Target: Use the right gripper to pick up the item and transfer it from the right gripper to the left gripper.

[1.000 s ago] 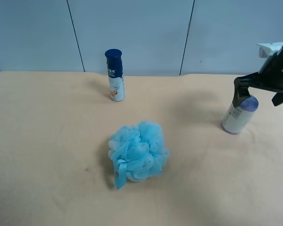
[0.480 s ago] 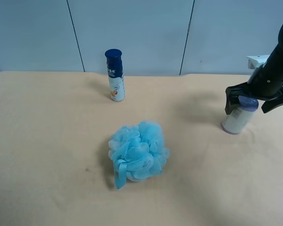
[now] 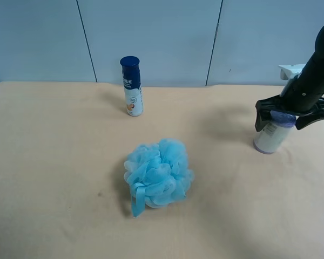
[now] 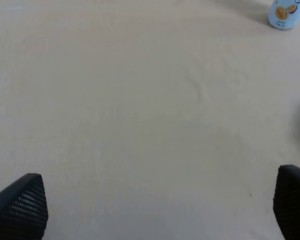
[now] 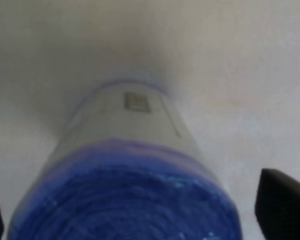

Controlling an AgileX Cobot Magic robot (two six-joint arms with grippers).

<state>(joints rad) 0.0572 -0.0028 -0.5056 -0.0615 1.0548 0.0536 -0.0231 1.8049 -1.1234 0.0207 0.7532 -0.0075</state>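
The item [image 3: 270,137], a short white container with a purple-blue lid, stands upright on the table at the exterior high view's right. My right gripper [image 3: 281,120] is open, with one finger on each side of the lid. The right wrist view shows the item [image 5: 130,165] close up, lid between the two fingertips [image 5: 282,200], with gaps on both sides. My left gripper [image 4: 155,210] is open over bare table; only its two fingertips [image 4: 20,205] show in the left wrist view. It is out of the exterior high view.
A tall slim bottle [image 3: 132,86] with a dark-blue cap stands at the back of the beige table [image 3: 54,162]; its base shows in the left wrist view [image 4: 286,12]. A fluffy light-blue bath sponge [image 3: 157,175] lies mid-table.
My right gripper has swung from beside the item's top to straddle the lid and has come down slightly. The item has not moved.
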